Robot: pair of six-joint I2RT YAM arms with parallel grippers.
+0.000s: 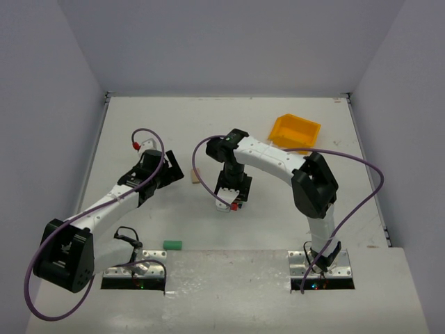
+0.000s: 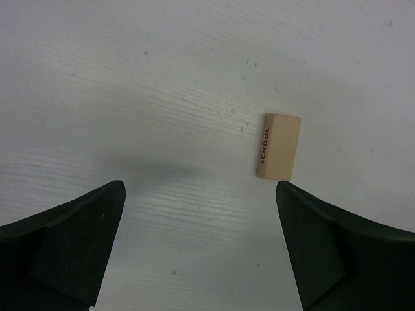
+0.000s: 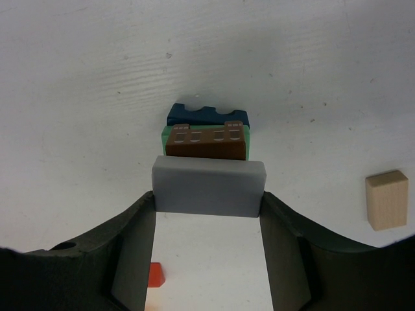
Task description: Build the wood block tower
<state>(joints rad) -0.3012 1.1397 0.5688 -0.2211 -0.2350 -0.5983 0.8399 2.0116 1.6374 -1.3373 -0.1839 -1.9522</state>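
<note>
My right gripper [image 3: 207,206] is shut on a pale grey block [image 3: 209,184], held by its ends above a short stack: a blue notched block [image 3: 207,115], a green block [image 3: 166,137] and a brown windowed block [image 3: 207,144]. A small red block [image 3: 155,275] lies on the table under the gripper. In the top view the right gripper [image 1: 232,193] hangs mid-table with red [image 1: 236,206] at its tip. My left gripper [image 2: 200,193] is open and empty over bare table, a tan block [image 2: 279,146] marked SCHOOL just ahead to its right.
The tan block [image 1: 195,177] lies between the two grippers and also shows in the right wrist view [image 3: 386,199]. A green block [image 1: 172,244] lies near the left arm's base. A yellow plastic bin [image 1: 295,132] stands at the back right.
</note>
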